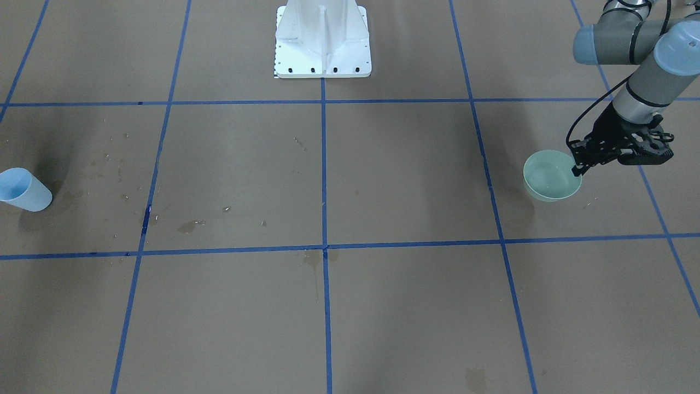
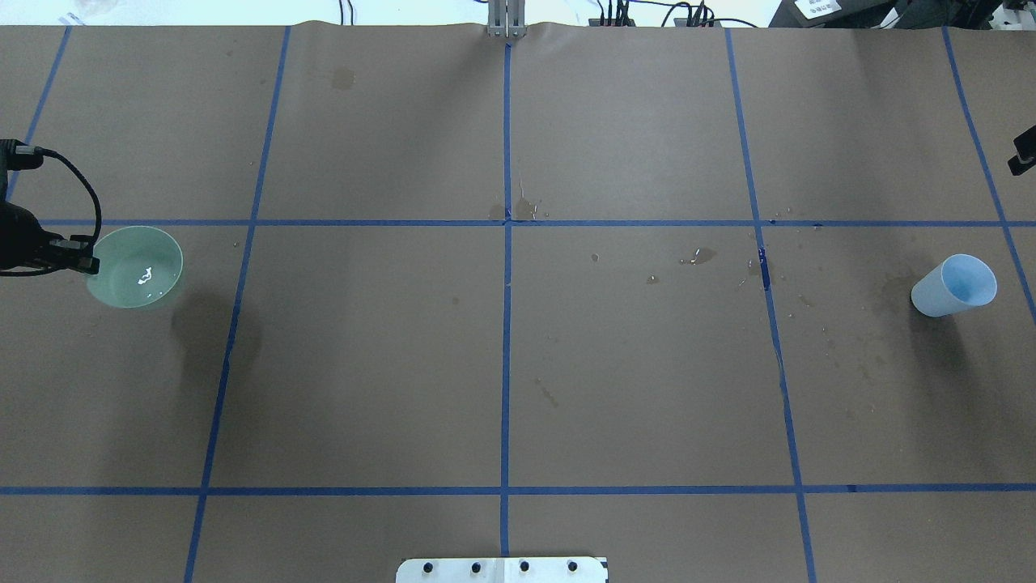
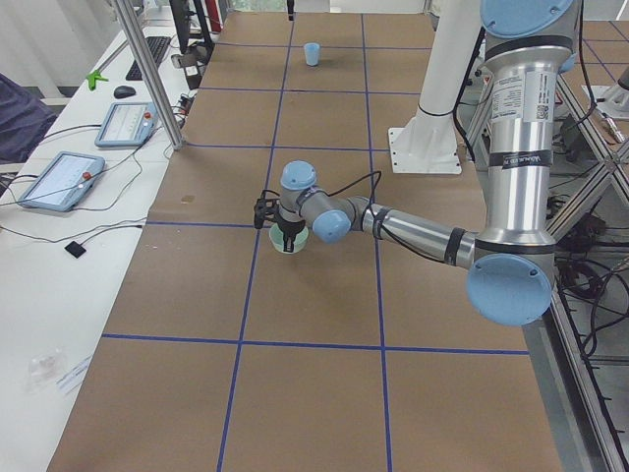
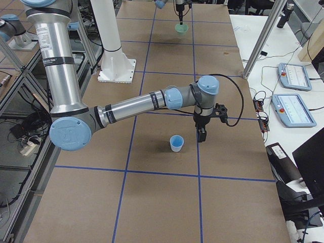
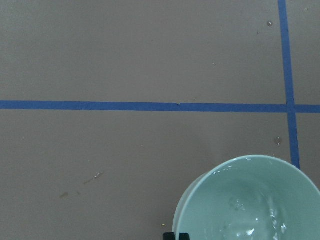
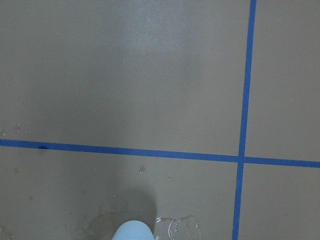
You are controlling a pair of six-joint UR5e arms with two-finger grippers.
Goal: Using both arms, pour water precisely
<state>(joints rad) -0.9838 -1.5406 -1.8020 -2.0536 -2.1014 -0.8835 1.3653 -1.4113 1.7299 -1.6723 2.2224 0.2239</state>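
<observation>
Overhead exterior; left tool pinches bowl rim

the bowl is held over the left end of the table, with water in it; the left gripper is at its left rim. the cup stands at the right end, well apart, with the right gripper just beside it on its far side. the pedestal base is at the near edge, midway between them.

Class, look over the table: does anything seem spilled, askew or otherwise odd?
Yes: water droplets and brownish stains speckle the brown paper between the centre line and the blue cup, signs of spills. Cup and green bowl are upright.
</observation>
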